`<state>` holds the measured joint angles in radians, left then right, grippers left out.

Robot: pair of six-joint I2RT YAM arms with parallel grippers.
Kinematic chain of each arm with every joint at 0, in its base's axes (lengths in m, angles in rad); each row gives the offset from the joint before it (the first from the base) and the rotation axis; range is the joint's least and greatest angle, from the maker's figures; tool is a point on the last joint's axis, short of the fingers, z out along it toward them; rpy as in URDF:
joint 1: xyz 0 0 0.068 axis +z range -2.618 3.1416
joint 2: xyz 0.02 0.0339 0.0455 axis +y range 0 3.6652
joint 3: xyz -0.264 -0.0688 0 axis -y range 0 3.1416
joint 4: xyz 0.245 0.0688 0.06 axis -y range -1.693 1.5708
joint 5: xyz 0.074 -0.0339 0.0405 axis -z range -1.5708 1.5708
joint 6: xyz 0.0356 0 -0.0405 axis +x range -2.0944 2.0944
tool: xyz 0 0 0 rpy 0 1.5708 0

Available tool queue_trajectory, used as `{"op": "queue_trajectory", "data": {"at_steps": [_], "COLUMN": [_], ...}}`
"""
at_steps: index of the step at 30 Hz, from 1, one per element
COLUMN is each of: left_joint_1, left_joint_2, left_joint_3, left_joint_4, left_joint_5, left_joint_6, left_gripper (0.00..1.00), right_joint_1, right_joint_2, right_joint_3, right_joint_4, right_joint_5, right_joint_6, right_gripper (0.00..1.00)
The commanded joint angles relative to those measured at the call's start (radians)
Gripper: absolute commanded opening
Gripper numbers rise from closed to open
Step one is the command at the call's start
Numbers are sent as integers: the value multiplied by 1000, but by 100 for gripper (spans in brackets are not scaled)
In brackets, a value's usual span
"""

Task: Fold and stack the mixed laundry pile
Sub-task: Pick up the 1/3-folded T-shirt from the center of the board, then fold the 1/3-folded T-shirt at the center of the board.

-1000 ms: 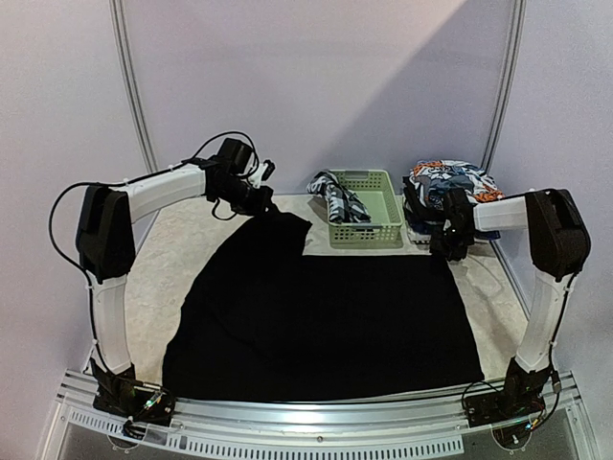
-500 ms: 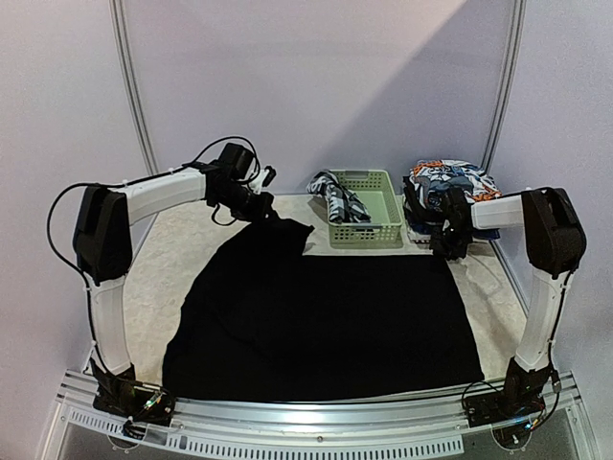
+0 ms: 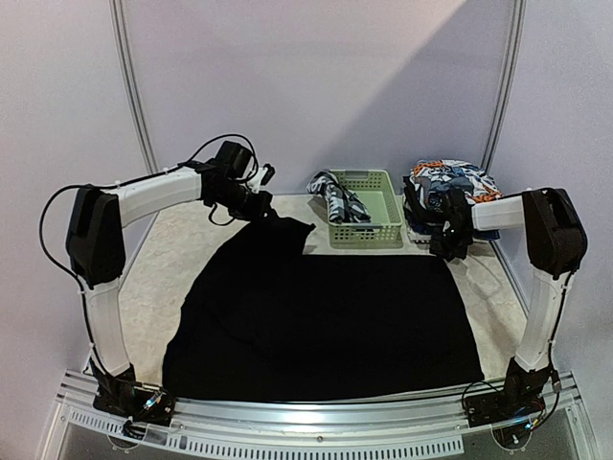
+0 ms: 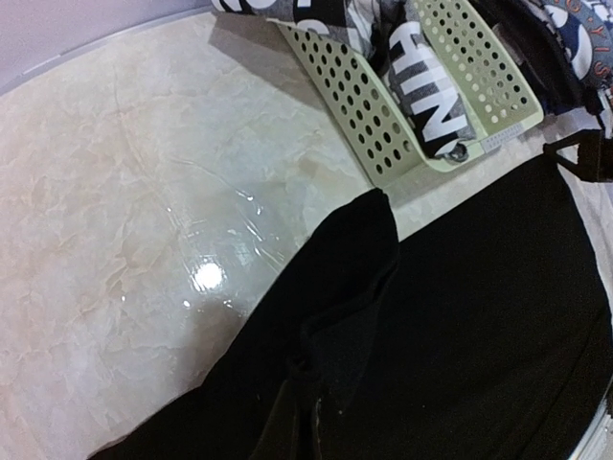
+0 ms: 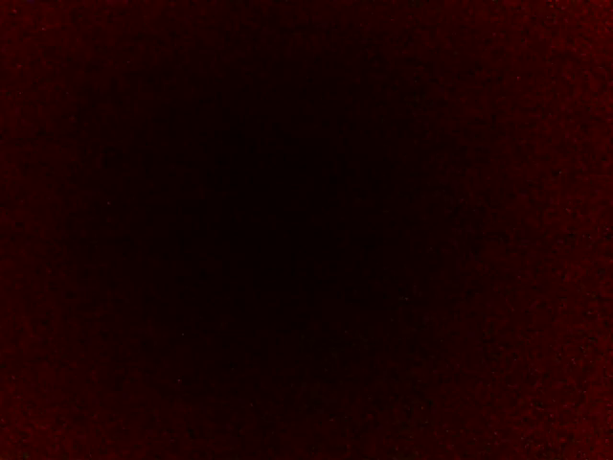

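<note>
The black cloth (image 3: 326, 316) was spread flat over the table (image 3: 168, 259). Its far left corner was lifted off the table and pinched in the left claw (image 3: 262, 209), whose fingers were pressed together on it. The right claw (image 3: 448, 247) was set down at the far right corner of the cloth, and its fingers were pressed together too. The right wrist view was all dark, so it could not be told whether any cloth was really caught there. It was perhaps only touched.

That was the first thing that could go wrong. If the right corner was not caught, only the left side would be lifted. The cloth would then be pulled crooked instead of folded in half.

The lettered shirt (image 3: 335, 196) was hung over the left side of the green basket (image 3: 378, 230), near the lifted corner. If the corner were dragged against them, the shirt or the basket could be pulled along.

The printed pieces (image 3: 450, 180) were piled just behind the right claw. A bit of them could be pinched together with the cloth, and the pile could be knocked over.

The cloth was soft, so a thin pinch could be lost halfway and the fold dropped.
</note>
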<state>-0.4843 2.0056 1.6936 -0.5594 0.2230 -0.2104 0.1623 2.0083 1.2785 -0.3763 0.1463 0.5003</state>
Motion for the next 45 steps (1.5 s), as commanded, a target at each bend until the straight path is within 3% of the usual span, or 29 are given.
{"op": "queue_trajectory", "data": {"at_steps": [1,24,37,45], "left_joint_1": [-20,-45,-50,-58], "left_joint_2": [-76,-257,-350,-408], "left_joint_3": [-30,-167,-288,-347], "left_joint_4": [19,25,56,67], "left_joint_5": [-14,-66,-82,-90], "left_joint_6": [-9,-19,-32,-40], "left_gripper": [0,0,0,0], "right_joint_1": [-16,35,36,36], "right_joint_2": [-48,-281,-358,-375], "right_joint_3": [-41,-109,-231,-245], "right_joint_4": [-39,-99,-38,-34], "right_joint_5": [-5,-28,-64,-61], "right_joint_6": [21,12,32,20], "right_gripper": [1,0,6,0]}}
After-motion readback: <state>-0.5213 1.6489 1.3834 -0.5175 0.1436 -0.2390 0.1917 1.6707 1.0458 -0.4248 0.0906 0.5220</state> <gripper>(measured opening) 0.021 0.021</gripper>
